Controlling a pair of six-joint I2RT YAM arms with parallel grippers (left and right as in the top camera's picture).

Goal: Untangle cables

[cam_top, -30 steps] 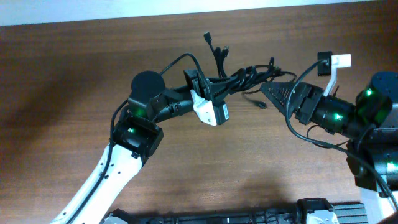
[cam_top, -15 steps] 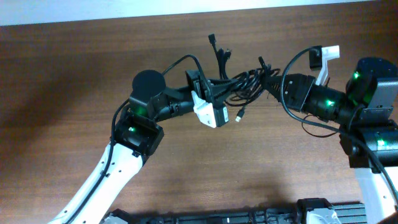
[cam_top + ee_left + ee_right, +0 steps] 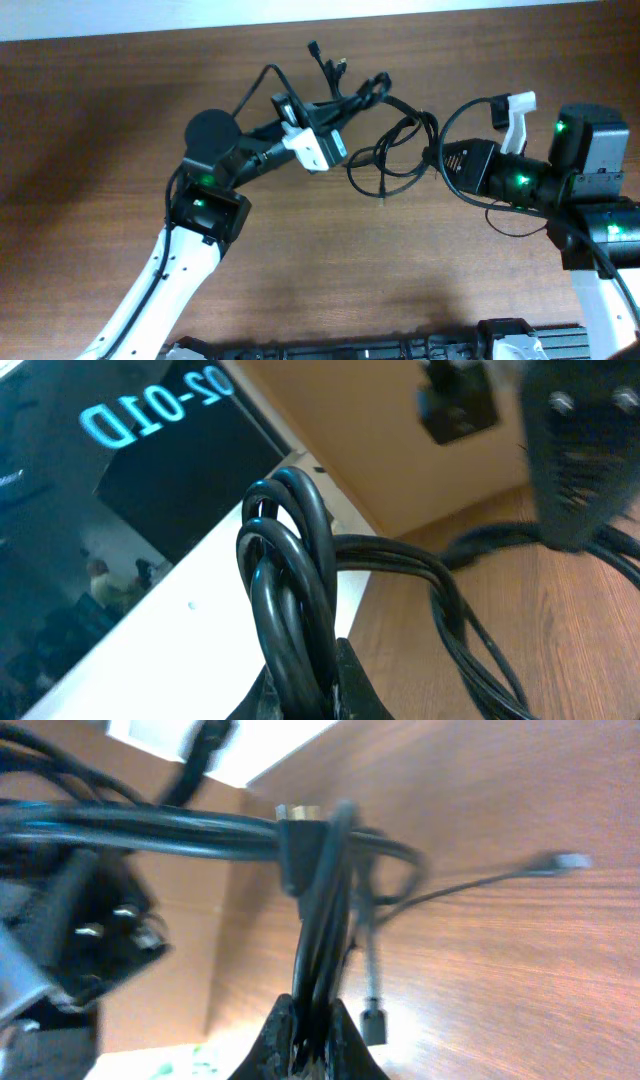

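Left claw (image 3: 333, 117): pinched tight on the cables (image 3: 390, 160), several strands at once. Left wrist view shows those strands (image 3: 290, 560) bent into tight hairpins standing straight up out of the closed tips (image 3: 305, 695).

Right claw (image 3: 436, 160): also clamped. Right wrist view has two or three strands (image 3: 320, 920) running up from between the tips (image 3: 310, 1042), no gap visible.

Cables are strung between the two claws over the far half of the desk (image 3: 100, 150). I can't tell if the loops touch the wood.

Per view:
- Only the overhead view shows the layout: tight bunch at the left claw, plug ends (image 3: 330, 62) fanning out past it toward the far edge, and two or three open loops hanging between the claws.
- Only the right wrist view shows a gold-tipped connector (image 3: 300, 813) on the crossing bundle, a small plug (image 3: 372, 1020) dangling beside the tips and a thin blurred lead (image 3: 500, 875) over the desk.
- The left wrist view is too close for any of that.

Vs 0.5 s ago: the left arm has swung up and left, taking the bunch with it. The right claw has moved down and closed. The clump that sat compact between them is now drawn out into those loops.
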